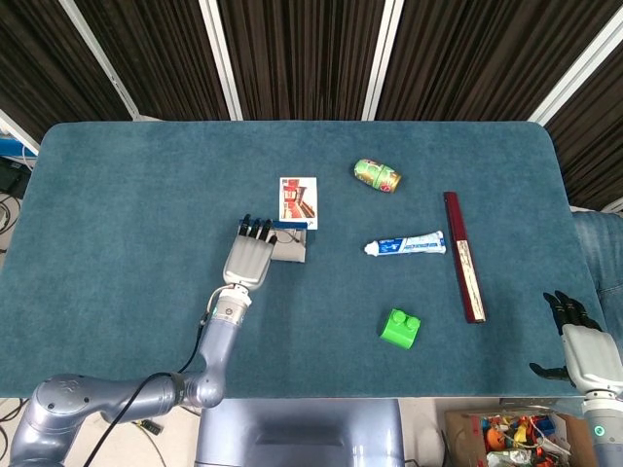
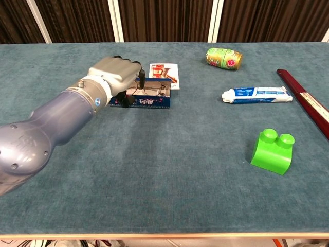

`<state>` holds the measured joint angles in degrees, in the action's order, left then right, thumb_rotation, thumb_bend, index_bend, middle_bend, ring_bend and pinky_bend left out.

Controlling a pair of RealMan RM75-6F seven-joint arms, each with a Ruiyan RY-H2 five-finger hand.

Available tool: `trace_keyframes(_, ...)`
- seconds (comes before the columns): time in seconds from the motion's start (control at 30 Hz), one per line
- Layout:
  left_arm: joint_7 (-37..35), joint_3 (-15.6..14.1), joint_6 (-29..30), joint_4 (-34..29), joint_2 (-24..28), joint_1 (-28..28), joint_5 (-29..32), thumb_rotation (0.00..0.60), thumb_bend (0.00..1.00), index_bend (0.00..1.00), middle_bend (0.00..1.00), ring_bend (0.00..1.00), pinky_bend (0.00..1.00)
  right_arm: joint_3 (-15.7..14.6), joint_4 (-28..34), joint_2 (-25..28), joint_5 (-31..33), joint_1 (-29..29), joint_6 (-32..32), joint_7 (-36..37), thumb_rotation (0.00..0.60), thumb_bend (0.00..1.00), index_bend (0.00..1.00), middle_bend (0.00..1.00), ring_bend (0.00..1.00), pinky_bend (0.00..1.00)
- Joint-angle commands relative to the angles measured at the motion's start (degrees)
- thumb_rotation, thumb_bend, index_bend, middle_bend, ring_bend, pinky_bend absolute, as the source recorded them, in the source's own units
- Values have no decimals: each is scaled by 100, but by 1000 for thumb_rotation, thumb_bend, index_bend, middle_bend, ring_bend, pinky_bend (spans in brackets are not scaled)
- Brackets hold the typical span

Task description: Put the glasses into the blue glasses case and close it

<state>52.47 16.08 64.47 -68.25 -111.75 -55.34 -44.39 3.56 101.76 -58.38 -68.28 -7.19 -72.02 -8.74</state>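
Left robot hand at the glasses case, lid partly raised

The left robot hand [image 2: 114, 72] lies over the left end of the blue glasses case [image 2: 151, 98], fingers curled on its lid, glasses [image 2: 146, 91] inside. The case's long axis runs left-right across the counter [image 2: 164, 170]. The right robot hand [image 1: 581, 342], open and empty, hangs well apart.

Matt napped teal cloth table [image 2: 154, 170]; glossy green plastic block [image 2: 272, 151]; metallic-looking can [image 2: 223, 57].
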Motion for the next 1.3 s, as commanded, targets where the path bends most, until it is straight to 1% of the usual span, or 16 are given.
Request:
trace_keyframes(0.03, 1, 65, -50, 124, -61, -52, 31, 600, 455, 335, 90, 59, 47, 2, 6, 4, 12, -1, 4, 5, 600, 99, 0, 0, 31, 226)
trace_keyframes(0.27, -111, 53, -157, 225, -120, -34, -4, 600, 455, 348, 96, 59, 47, 10, 6, 5, 35, -7, 5, -3, 600, 99, 0, 0, 30, 226)
trace_keyframes(0.6, -230, 41, -148, 167, -74, 66, -43, 600, 455, 433, 143, 59, 47, 0, 16, 14, 52, -21, 38, -16, 600, 99, 0, 0, 30, 226)
trace_keyframes(0.8, -272, 22, -128, 122, -35, 119, -76, 600, 455, 459, 157, 59, 47, -1, 29, 21, 72, -29, 50, -38, 600, 99, 0, 0, 31, 226)
trace_keyframes(1.07, -279, 49, -94, 134, -31, 127, -110, 600, 455, 520, 193, 59, 48, -1, 28, 16, 82, -34, 47, -57, 600, 99, 0, 0, 31, 226)
trace_keyframes(1.3, -225, 42, -67, 167, -54, 134, -116, 600, 455, 533, 199, 59, 48, -3, 28, 17, 80, -37, 43, -66, 600, 99, 0, 0, 31, 226)
